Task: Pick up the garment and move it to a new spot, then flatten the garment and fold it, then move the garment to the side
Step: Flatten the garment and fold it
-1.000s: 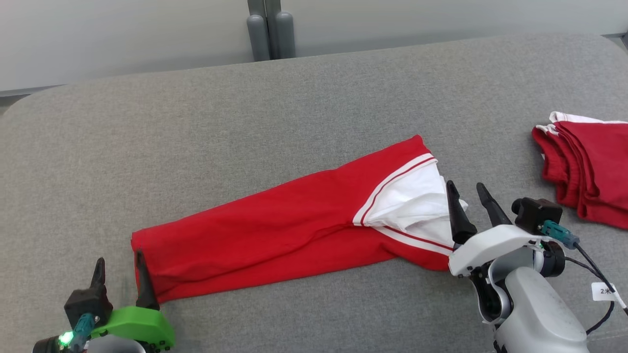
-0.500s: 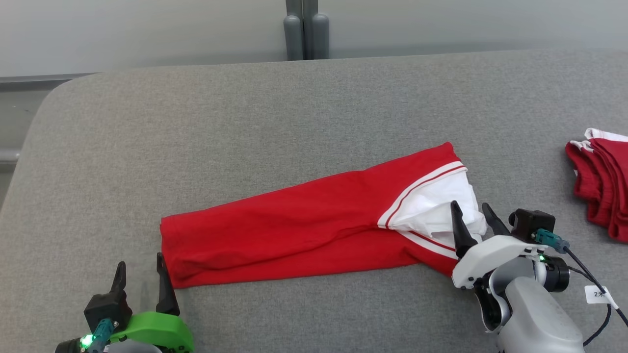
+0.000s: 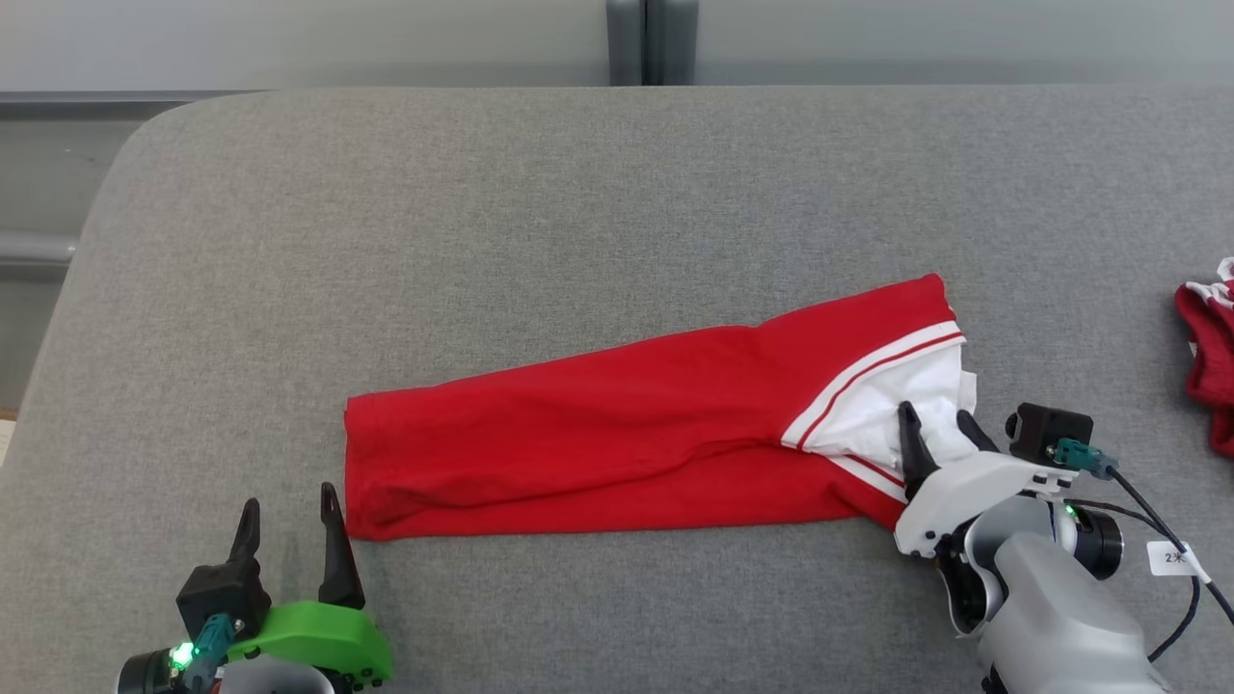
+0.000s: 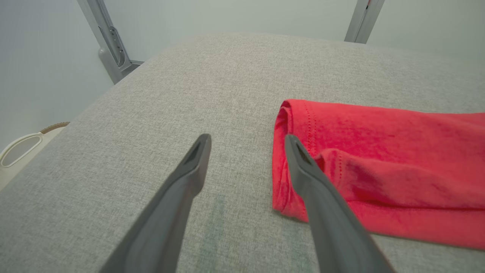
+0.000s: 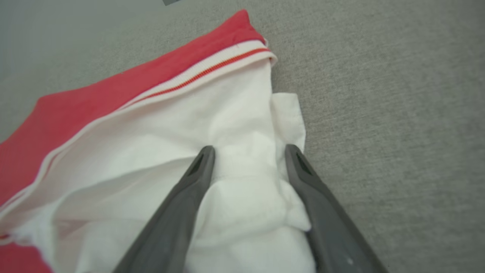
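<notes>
**Fig.** A long red knit garment with a white, stripe-edged panel (image 3: 617, 443) lies along the near half of the padded grey woven surface (image 3: 482, 241). The left gripper (image 3: 291, 496), fingers spread and empty, stands just beside the garment's hemmed end. The right gripper (image 3: 934, 413), fingers spread, straddles a bunched ridge of the white panel. Risk: pinching only the top layer would probably drag the garment askew. Beyond the garment stand a pale wall and a grey metal post (image 3: 651, 43).

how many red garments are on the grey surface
2. One long red garment lies across the middle, its white end at the right claw. A second, a red bundle, sits at the right edge, cut off; it may hold more.
</notes>
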